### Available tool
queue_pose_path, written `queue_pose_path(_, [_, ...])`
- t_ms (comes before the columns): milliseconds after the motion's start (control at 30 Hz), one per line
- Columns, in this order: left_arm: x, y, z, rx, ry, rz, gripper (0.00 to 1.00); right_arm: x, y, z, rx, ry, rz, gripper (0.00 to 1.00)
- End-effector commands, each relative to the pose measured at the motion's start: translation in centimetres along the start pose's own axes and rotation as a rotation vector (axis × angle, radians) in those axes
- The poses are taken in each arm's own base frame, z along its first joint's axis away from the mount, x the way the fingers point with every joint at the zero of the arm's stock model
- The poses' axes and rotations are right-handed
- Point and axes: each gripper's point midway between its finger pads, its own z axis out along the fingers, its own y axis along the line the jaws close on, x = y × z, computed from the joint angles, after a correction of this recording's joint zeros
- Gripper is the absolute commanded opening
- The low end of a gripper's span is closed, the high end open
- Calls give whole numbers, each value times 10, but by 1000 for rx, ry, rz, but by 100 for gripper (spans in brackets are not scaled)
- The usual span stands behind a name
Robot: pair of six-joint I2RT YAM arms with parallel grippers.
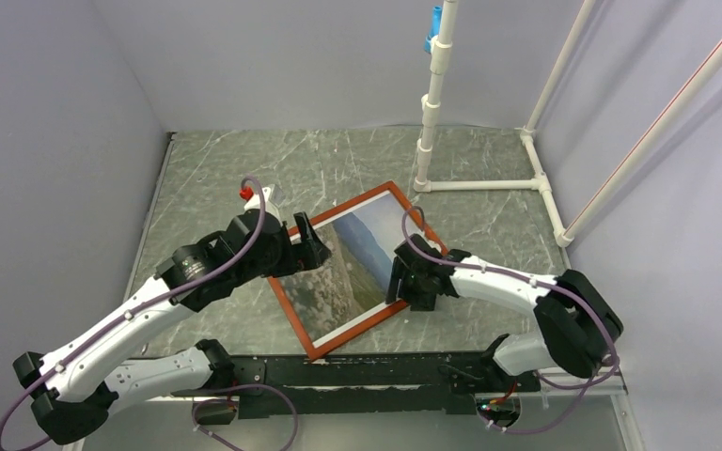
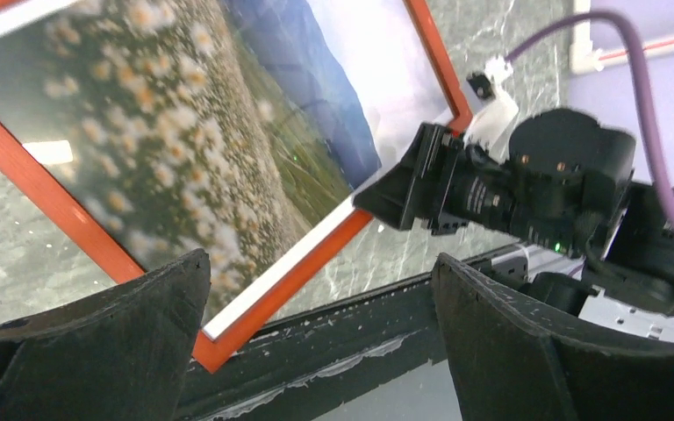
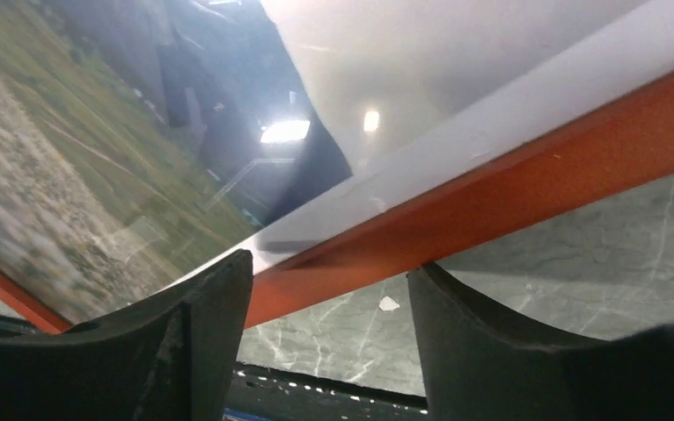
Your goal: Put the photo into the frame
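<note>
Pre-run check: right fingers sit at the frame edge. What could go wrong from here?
1. The right fingers sit at the frame rail, right beside the photo and its white border; closing there may lift or crease it.
2. The frame's near corner lies close to the black base rail; a nudge could skew it.

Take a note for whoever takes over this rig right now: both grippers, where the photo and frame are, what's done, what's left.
Grippers: the left gripper is open high above the frame, holding nothing. The right gripper has its jaws apart at the frame rail, gripping nothing.
Things: the photo lies picture side up inside the frame, askew on the table.
Done: photo laid within the rails.
Left: check it sits flat; its edge by the right gripper may ride on the rail.
</note>
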Motion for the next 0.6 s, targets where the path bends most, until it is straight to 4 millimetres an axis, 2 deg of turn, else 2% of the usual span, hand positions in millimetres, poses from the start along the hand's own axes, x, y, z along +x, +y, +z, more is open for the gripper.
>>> queue_pose_path(0, [6,-12,1,97,18,8,99,-14,2,21,63,-47,-9,58])
queue_pose_path(67, [9,-10,2,90,24,10,100,-13,-5,26,125,-34,-43,46])
queue_pose_path(133, [10,-7,2,84,24,15,99,-13,-7,25,163,-36,-79,38])
queue_pose_path(200, [10,-3,3,68,23,20,99,-10,-7,22,180,-44,-112,26])
queue_pose_path(333, [11,4,4,39,20,31,99,-8,-11,14,210,-62,-169,12])
queue_pose_path(400, [11,7,3,26,17,36,99,-8,-15,10,223,-64,-188,6])
queue_pose_path(567, [12,21,5,-27,15,45,99,-20,-22,0,265,-112,-246,0])
